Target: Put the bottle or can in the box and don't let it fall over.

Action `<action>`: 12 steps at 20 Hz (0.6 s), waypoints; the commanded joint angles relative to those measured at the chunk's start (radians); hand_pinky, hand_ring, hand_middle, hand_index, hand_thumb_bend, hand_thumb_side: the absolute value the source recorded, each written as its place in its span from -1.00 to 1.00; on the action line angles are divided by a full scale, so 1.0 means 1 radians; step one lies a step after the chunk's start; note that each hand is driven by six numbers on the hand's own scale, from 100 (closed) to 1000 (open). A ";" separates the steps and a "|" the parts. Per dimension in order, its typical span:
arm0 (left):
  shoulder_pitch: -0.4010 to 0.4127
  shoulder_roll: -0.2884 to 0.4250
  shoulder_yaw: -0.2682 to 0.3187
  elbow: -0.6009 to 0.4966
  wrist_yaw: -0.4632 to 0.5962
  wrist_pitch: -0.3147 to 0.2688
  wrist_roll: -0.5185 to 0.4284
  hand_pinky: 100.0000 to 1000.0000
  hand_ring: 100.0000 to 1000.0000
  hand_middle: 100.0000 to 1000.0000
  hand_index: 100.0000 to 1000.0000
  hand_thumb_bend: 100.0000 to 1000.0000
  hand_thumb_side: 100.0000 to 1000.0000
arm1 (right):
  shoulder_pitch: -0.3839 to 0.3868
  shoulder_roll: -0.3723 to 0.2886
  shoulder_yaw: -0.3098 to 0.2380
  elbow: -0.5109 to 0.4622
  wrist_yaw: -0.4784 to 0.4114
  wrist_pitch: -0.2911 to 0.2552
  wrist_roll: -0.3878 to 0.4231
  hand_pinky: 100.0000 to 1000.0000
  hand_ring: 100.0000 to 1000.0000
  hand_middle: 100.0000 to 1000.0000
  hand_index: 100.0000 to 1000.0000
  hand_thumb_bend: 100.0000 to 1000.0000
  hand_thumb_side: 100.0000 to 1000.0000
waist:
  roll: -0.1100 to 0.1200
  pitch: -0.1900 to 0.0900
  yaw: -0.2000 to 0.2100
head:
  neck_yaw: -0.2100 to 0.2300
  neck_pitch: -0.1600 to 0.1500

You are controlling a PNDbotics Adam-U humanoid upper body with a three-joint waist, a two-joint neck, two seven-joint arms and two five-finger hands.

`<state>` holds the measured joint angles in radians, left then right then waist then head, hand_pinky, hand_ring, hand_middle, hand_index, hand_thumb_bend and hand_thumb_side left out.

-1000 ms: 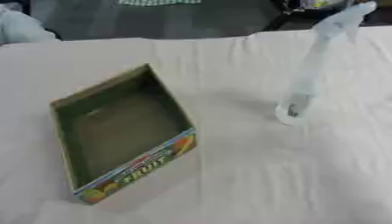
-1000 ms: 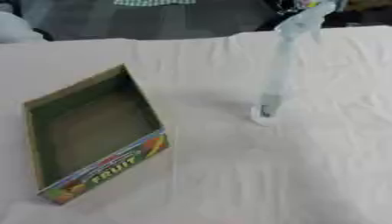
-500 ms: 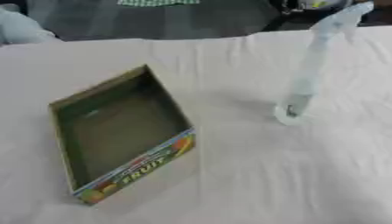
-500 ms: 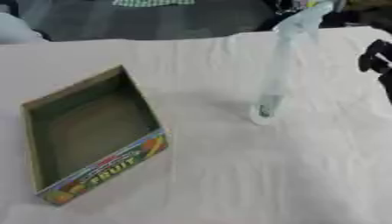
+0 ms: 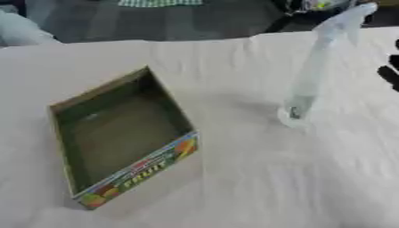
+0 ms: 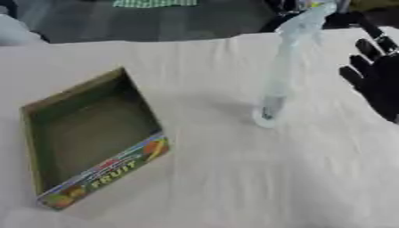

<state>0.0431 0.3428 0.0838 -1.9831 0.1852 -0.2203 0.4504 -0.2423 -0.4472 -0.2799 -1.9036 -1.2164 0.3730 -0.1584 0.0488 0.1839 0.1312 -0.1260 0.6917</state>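
Reaching in from the right edge of the table, the robot's right hand [image 6: 377, 78] is black, its fingers straight and spread, holding nothing. It is near the bottle but apart from it. The right eye view shows palm and fingers; the left eye view catches only dark fingertips at its right border. The left hand shows in neither view.

Just left of the hand stands the bottle [image 6: 282, 67], tall, slim and made of clear, pale bluish plastic, upright on its round base. It stands on the right half of the table, toward the far edge, with its top reaching past that edge in the pictures. Whether it holds liquid cannot be told.

A smooth cream-white cloth covers the table [image 5: 257, 178], with soft wrinkles.

Well apart from the bottle, on the left half of the table, lies the box [image 5: 123, 133]: a shallow, open-topped cardboard tray, set askew to the table's edges. Its inside is dull olive-green and empty. Its near outer wall carries bright fruit pictures and the word FRUIT.
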 commanded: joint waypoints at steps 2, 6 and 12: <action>-0.004 0.030 0.005 -0.017 0.002 -0.001 -0.003 1.00 1.00 1.00 0.52 0.54 0.22 | -0.026 0.008 0.010 0.004 -0.065 0.029 -0.041 -1.00 -1.00 -0.80 1.00 0.50 1.00 | 0.001 -0.023 -0.001 | -0.004 -0.006; -0.003 0.030 0.005 -0.017 0.003 0.000 -0.005 1.00 1.00 1.00 0.52 0.55 0.22 | -0.036 0.025 0.018 0.001 -0.123 0.037 -0.081 -1.00 -1.00 -0.83 1.00 0.54 1.00 | 0.001 -0.025 -0.002 | -0.004 -0.007; -0.002 0.030 0.005 -0.017 0.004 0.001 -0.005 1.00 1.00 1.00 0.52 0.55 0.22 | -0.038 0.037 0.028 -0.008 -0.212 0.061 -0.128 -1.00 -1.00 -0.88 1.00 0.53 1.00 | -0.003 -0.027 0.002 | -0.002 -0.006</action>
<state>0.0434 0.3430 0.0837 -1.9831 0.1878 -0.2194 0.4489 -0.2691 -0.3986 -0.2515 -1.8949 -1.4057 0.4300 -0.2763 0.0471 0.1756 0.1312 -0.1263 0.6917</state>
